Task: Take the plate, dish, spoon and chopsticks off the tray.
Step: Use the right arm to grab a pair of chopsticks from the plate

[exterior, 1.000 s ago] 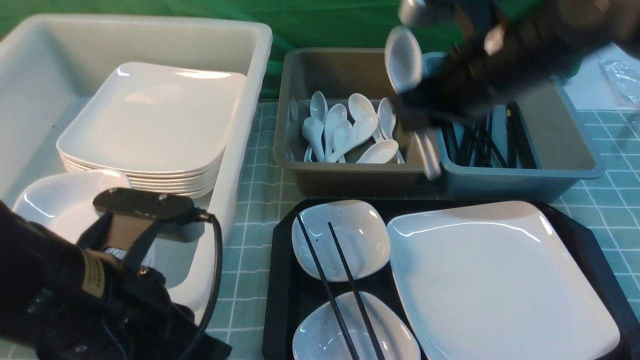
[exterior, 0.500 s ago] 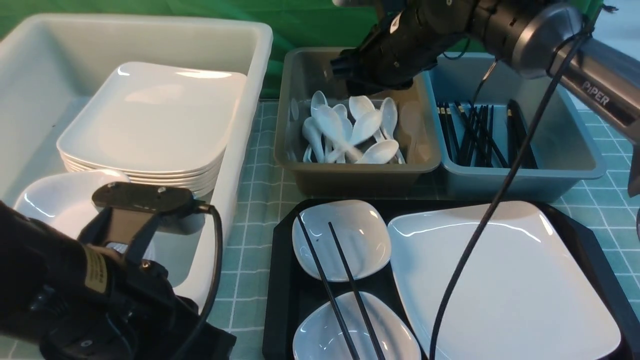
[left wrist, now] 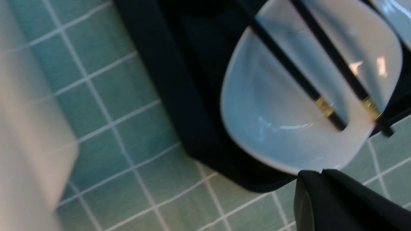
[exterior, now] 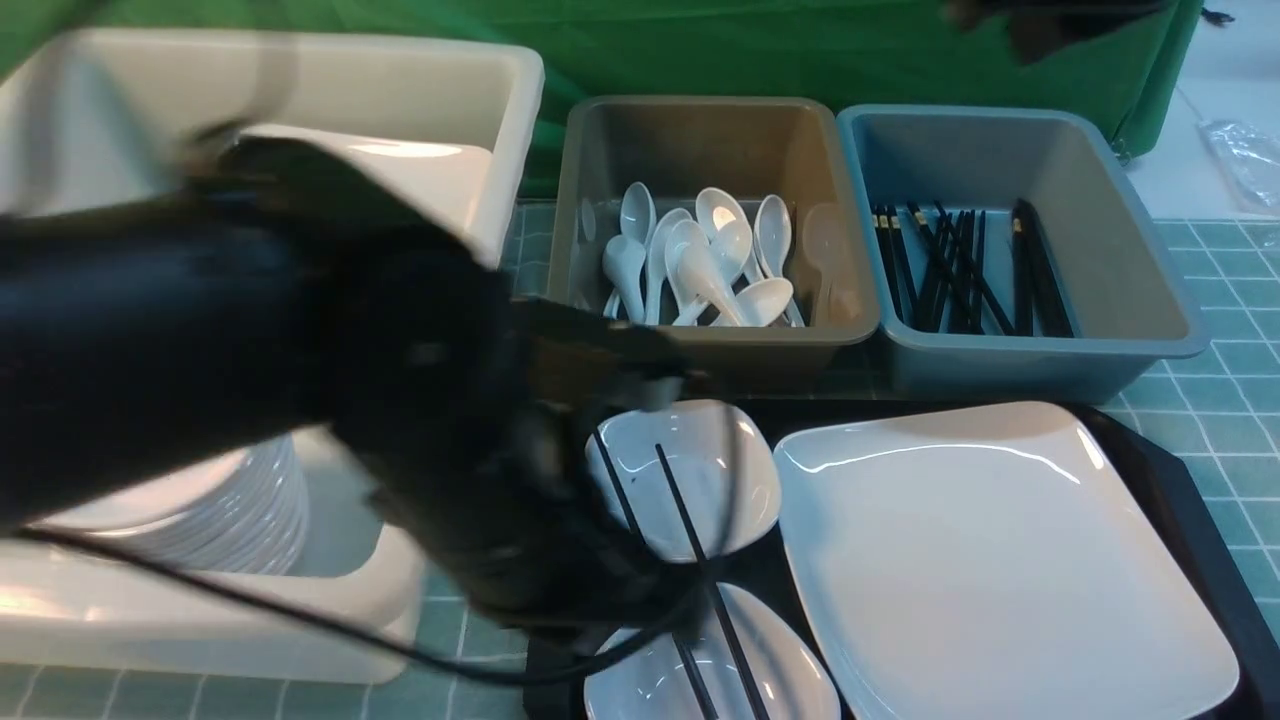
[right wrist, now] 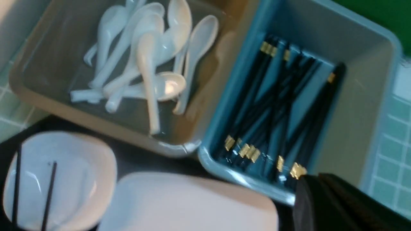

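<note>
**While Black Chopsticks Are Bridging Two Dishes, a Closed Left Gripper Is Hovering at the Tray**

Because the pair of long thin black chopsticks [exterior: 691,530] with gold bands is lying across two small white rounded-square dishes [exterior: 700,470], it is sitting raised off the surface. That is probably making it easier to pinch than the flat ware. Those dishes are resting on the left part of the large black rectangular plastic tray [exterior: 1185,500], and the large glossy white squarish plate [exterior: 1000,560] is filling its right part.

No spoon is showing on the tray. A heap of glossy white soup spoons [exterior: 700,275] is sitting in the brown-grey plastic tub [exterior: 780,360] beyond, so that step is looking done. Beside it, the blue-grey plastic tub [exterior: 1000,370] is holding more black sticks, making it the likely home for the pair.

The left gripper [left wrist: 321,175] is hovering near the tray's corner by the banded ends, fingers pressed together and empty, so they are needing to part first. The right gripper [right wrist: 316,184] is hanging above the tubs, jaws likewise together, holding nothing.
</note>
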Motion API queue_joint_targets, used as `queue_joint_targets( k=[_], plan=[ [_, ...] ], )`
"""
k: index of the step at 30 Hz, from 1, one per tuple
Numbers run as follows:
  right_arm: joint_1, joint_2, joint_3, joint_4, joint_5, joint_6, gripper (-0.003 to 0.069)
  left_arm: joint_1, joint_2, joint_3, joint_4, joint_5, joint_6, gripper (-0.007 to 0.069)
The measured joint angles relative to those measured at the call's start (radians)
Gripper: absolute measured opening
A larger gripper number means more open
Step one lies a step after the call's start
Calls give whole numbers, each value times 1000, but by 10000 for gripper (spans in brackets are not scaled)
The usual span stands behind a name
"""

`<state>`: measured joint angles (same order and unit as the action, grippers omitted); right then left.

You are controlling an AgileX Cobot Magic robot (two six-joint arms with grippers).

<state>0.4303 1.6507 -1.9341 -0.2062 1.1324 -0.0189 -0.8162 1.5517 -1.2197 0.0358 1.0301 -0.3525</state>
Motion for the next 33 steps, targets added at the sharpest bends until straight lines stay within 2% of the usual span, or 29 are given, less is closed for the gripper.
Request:
queue_joint_targets(
  k=[2, 4, 6, 8, 9, 10, 11, 13, 14, 15, 18, 19, 20, 23, 27, 29, 30, 32, 33],
  plan=[
    [-17, -61, 60, -1, 0, 4, 34, -11, 52, -39, -12, -2, -47, 4],
    [-60, -223, 296, -10, -5, 29, 34, -13, 142, -103, -36, -5, -114, 34],
    [-68, -280, 377, -13, -13, 38, 34, -13, 168, -118, -43, -5, -133, 48],
    [-73, -441, 602, -13, -103, 68, 34, -13, 224, -137, -69, -15, -173, 122],
    [-73, -452, 617, -13, -103, 70, 35, -13, 224, -138, -72, -17, -176, 122],
    [-74, -525, 713, -11, -166, 88, 36, -13, 247, -140, -92, -30, -187, 184],
    [-74, -545, 738, -11, -182, 93, 36, -13, 251, -140, -94, -31, -190, 202],
    [-77, -655, 853, -9, -243, 111, 41, -13, 275, -141, -117, -46, -215, 325],
    [-77, -662, 867, -9, -246, 111, 41, -13, 277, -141, -119, -47, -221, 335],
    [-77, -702, 903, -7, -264, 116, 48, -13, 288, -141, -123, -49, -238, 403],
    [-77, -749, 932, -6, -268, 129, 69, -13, 310, -141, -130, -61, -284, 538],
    [-77, -750, 932, -6, -268, 129, 69, -13, 312, -141, -130, -61, -287, 538],
    [-77, -755, 932, -6, -269, 134, 81, -13, 327, -141, -132, -75, -303, 587],
    [-77, -755, 932, -6, -265, 134, 102, -13, 347, -141, -134, -96, -313, 612],
    [-77, -755, 934, -6, -260, 134, 128, -13, 375, -142, -134, -110, -331, 589],
    [-77, -755, 934, -6, -259, 130, 136, -13, 391, -142, -134, -113, -333, 529],
    [-77, -755, 934, -6, -259, 130, 137, -13, 391, -142, -134, -113, -333, 529],
    [-77, -755, 934, -6, -258, 126, 141, -13, 398, -143, -122, -113, -333, 412],
    [-77, -755, 934, -6, -258, 126, 141, -13, 398, -143, -121, -113, -334, 400]
  ],
)
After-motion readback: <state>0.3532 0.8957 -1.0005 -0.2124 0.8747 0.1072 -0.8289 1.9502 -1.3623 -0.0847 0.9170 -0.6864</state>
